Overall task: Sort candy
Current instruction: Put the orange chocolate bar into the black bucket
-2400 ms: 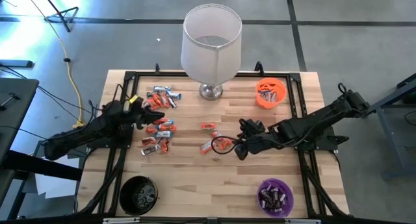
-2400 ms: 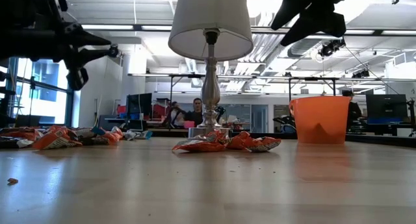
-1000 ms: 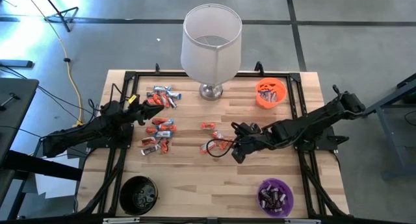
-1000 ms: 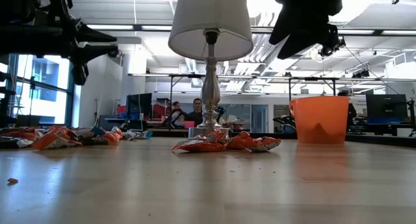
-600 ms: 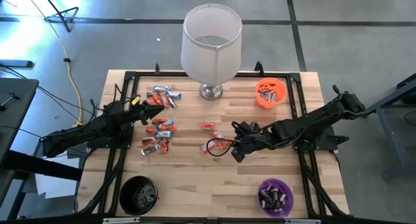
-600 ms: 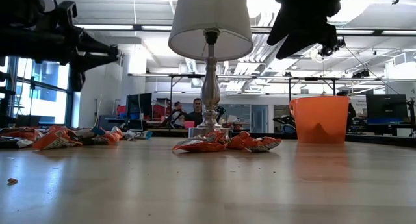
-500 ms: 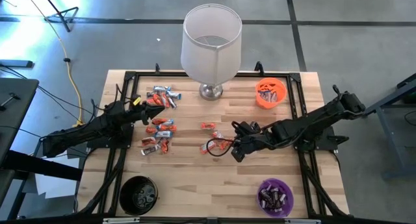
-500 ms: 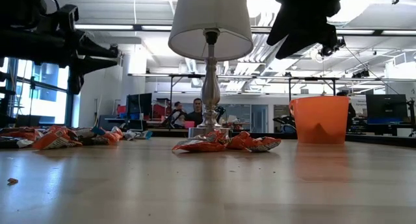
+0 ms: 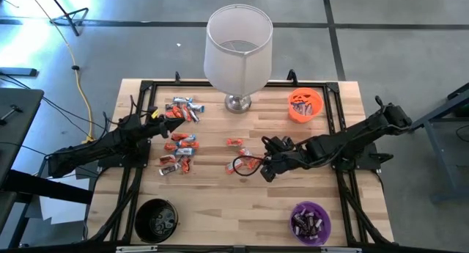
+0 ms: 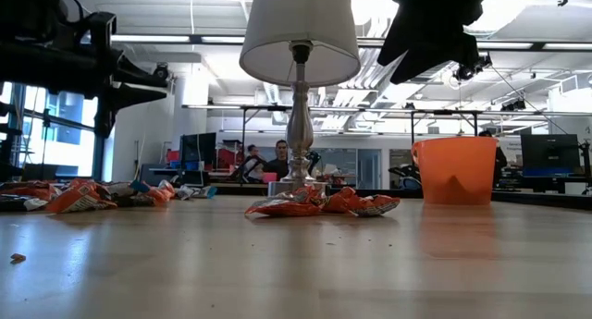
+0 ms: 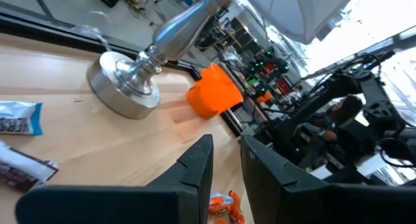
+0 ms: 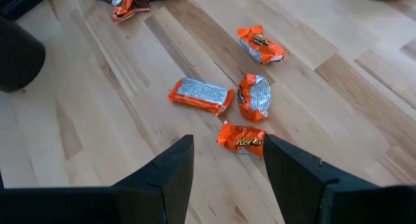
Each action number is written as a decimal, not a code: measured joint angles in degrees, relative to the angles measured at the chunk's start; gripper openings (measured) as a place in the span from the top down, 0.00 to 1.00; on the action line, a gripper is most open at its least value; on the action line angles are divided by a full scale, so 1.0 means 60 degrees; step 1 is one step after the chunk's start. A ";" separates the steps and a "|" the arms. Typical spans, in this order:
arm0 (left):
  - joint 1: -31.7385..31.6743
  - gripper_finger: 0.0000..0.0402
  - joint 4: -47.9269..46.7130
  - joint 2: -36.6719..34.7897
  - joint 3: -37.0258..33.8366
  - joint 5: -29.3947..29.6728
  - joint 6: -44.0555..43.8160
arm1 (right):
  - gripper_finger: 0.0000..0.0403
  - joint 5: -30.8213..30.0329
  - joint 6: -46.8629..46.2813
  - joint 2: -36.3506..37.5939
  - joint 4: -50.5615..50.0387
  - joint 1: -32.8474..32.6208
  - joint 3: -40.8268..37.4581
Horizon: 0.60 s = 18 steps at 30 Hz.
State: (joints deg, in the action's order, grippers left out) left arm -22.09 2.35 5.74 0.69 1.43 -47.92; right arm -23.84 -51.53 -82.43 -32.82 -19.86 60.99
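Candy lies in loose heaps on the wooden table (image 9: 212,198): silvery and orange wrappers at the far left (image 9: 182,108), more at the left (image 9: 178,154), and a few orange ones at the middle (image 9: 245,162). My right gripper (image 12: 229,141) hangs open above the middle group, slanting down; one orange candy (image 12: 242,139) lies on the table beyond the gap between its fingers. My left gripper (image 11: 226,160) stays level above the table's left part, beside the left heaps, its fingers a narrow gap apart with nothing between them.
A lamp with a white shade (image 9: 238,44) stands at the far middle on a metal foot (image 11: 123,87). An orange bowl (image 9: 304,105) is at the far right, a purple bowl (image 9: 311,221) with candy at the near right, a black bowl (image 9: 156,220) at the near left.
My left gripper has swung its fingers a little toward the far side while staying about level. My right gripper has kept still above the middle candy.
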 joint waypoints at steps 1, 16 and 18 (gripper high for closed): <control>0.0000 0.84 -0.0063 0.0000 0.0000 0.0039 -0.0004 | 0.55 -0.0006 0.0063 0.0000 0.0000 0.0000 0.0000; 0.0004 0.84 -0.0154 0.0000 0.0000 -0.0692 -0.0342 | 0.55 0.0012 0.0171 0.0004 -0.0068 0.0443 0.0000; 0.0004 0.84 -0.0203 0.0000 0.0000 -0.0712 -0.0644 | 0.55 0.0015 0.0171 0.0004 -0.0096 0.0482 0.0000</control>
State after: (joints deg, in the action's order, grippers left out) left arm -22.06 1.14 5.74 0.69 -2.85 -51.79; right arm -23.75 -50.50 -82.41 -33.40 -16.97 60.99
